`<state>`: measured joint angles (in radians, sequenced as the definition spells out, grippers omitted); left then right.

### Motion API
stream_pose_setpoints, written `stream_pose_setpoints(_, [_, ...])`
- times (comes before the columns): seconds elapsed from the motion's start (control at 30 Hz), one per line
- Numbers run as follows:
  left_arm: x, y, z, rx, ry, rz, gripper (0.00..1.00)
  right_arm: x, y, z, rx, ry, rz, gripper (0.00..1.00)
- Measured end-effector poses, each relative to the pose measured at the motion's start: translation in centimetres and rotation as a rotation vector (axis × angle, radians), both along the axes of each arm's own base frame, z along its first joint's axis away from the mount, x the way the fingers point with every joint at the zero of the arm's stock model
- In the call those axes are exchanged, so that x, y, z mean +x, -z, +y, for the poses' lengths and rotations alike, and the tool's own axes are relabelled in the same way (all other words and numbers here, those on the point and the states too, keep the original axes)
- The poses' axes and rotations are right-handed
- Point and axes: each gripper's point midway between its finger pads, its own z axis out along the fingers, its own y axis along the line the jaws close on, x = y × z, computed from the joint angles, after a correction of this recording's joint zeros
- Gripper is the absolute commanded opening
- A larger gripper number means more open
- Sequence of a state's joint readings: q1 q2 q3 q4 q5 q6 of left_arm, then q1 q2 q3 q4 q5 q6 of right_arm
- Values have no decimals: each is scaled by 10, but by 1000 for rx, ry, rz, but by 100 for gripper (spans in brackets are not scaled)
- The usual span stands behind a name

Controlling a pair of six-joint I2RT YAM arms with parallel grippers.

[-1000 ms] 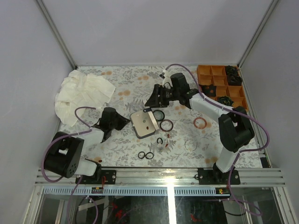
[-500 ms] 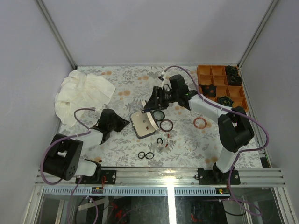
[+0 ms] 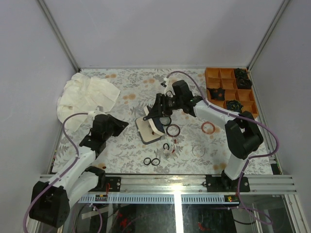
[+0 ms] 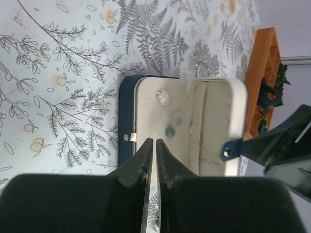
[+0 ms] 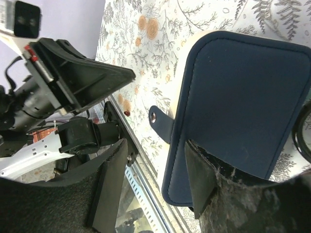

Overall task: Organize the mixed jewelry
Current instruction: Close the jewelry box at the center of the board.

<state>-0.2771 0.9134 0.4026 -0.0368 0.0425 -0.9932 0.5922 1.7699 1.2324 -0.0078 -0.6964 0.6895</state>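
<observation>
**Loose mixed jewelry (image 3: pixel 173 130), strewn from 3 to 6 o'clock of the navy case (image 3: pixel 148 132)**

- Table (image 3: pixel 136 87): fern-print cover.
- White cloth (image 3: pixel 87 94): crumpled, at 10 o'clock.
- Orange divided tray (image 3: pixel 216 77): in the 2 o'clock corner.
- Navy case: mid-table, cream lining up. Lid hinged on the 3 o'clock side, tilted partway up. On the lining, a glittering piece (image 4: pixel 163 96) and a green bead (image 4: pixel 170 131).
- Right gripper (image 5: pixel 151 187): fingers spread, the lid's free corner between them, one finger against its navy outer face.
- Left gripper (image 4: pixel 151 145): at 9 o'clock of the case, apart from it, pointed toward it. Fingers pressed to a hairline slit, nothing between.
- Dark reddish-brown bangles, both flat: one (image 3: pixel 173 130) just at 3 o'clock of the case, the other (image 3: pixel 209 127) farther out on the same line.
- Wire hoop (image 3: pixel 198 150): flat, faint, at 4 o'clock.
- Black rings (image 3: pixel 147 161): a pair side by side at 6 o'clock, their line running 9 to 3. A third ring (image 3: pixel 166 146) between the pair and the near bangle.
- Red beads (image 3: pixel 173 151): tiny, beside the third ring. Orientation too small to tell.
</observation>
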Motion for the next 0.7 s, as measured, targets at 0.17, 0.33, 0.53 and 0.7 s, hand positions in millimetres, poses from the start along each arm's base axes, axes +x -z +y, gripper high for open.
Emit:
stream_pose_setpoints(0.17, [-5,-14,3,7,1,-12,5,-10,1,9,-1,-23,-3,52])
stream_pose_setpoints(0.33, [-11,-3,5,22,2,36,5,-13,5,13,-21,-20,-10,45])
stream_pose_setpoints(0.53, [-12,-2,5,23,2,42,5,-20,18,16,-81,-18,-15,36])
stream_pose_setpoints(0.7, [-12,-1,5,24,2,45,5,-23,40,18,-200,-13,-30,36])
